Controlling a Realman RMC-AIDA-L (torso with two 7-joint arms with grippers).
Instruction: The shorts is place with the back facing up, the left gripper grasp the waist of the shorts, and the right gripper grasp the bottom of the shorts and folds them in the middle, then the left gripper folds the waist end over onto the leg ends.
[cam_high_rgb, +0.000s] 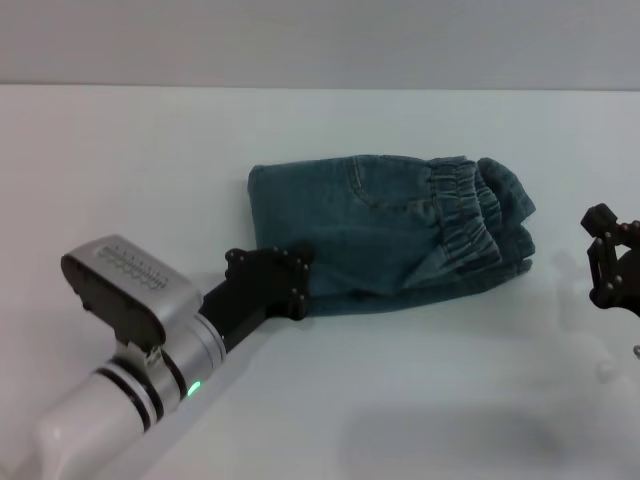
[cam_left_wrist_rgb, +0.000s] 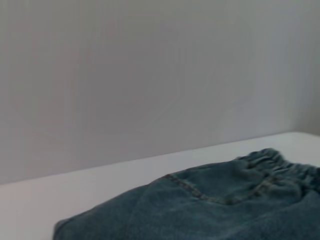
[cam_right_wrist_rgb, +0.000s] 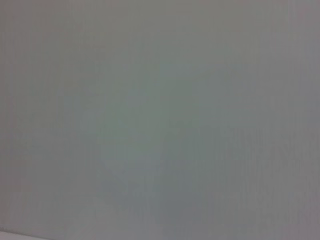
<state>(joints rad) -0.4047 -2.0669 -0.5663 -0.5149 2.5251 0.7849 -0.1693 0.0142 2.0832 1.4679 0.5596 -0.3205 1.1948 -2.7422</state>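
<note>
The denim shorts lie folded into a compact bundle in the middle of the white table, with the elastic waistband on top at the right end. In the left wrist view the shorts fill the lower part, showing a stitched seam and the gathered waist. My left gripper sits at the bundle's near left corner, touching the denim edge. My right gripper hangs closed and empty at the right edge of the head view, apart from the shorts. The right wrist view shows only a blank pale surface.
The table's far edge meets a pale wall behind the shorts. Bare white tabletop surrounds the bundle on all sides. My left arm reaches in from the lower left corner.
</note>
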